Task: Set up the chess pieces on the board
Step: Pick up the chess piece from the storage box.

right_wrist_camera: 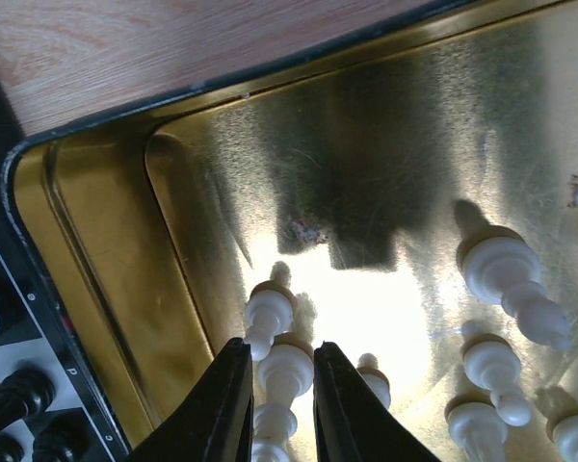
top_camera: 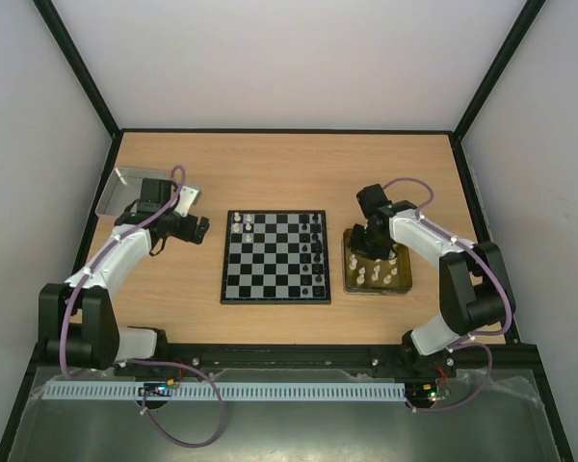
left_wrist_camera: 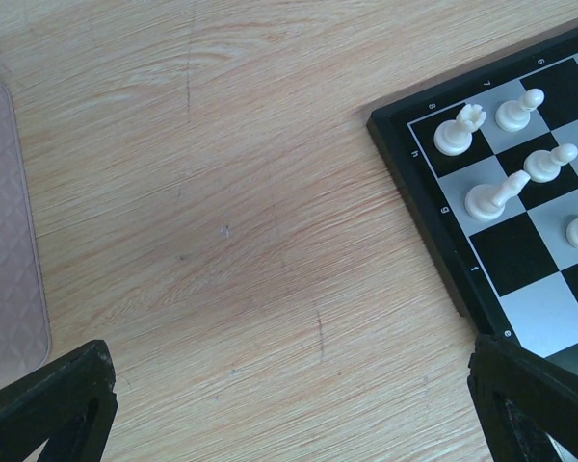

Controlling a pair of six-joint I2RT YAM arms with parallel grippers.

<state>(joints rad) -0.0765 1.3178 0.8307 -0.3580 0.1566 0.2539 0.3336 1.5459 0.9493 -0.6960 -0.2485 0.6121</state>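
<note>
The board (top_camera: 275, 257) lies mid-table with a few white chess pieces (top_camera: 241, 226) at its far left corner and black ones (top_camera: 317, 250) along its right edge. More white pieces (right_wrist_camera: 506, 274) stand in the shiny yellow tray (right_wrist_camera: 106, 241). My right gripper (right_wrist_camera: 281, 361) is down in that tray. Its jaws stand narrowly open, straddling one upright white piece (right_wrist_camera: 289, 369), with a second white piece (right_wrist_camera: 267, 313) just beyond the left fingertip. My left gripper (left_wrist_camera: 294, 404) hovers wide open over bare wood left of the board (left_wrist_camera: 559, 289), holding nothing.
A grey metal tray (top_camera: 120, 183) sits at the far left, and its edge (left_wrist_camera: 5, 241) shows in the left wrist view. Black pieces (right_wrist_camera: 19, 390) on the board's edge stand close to the yellow tray's left rim.
</note>
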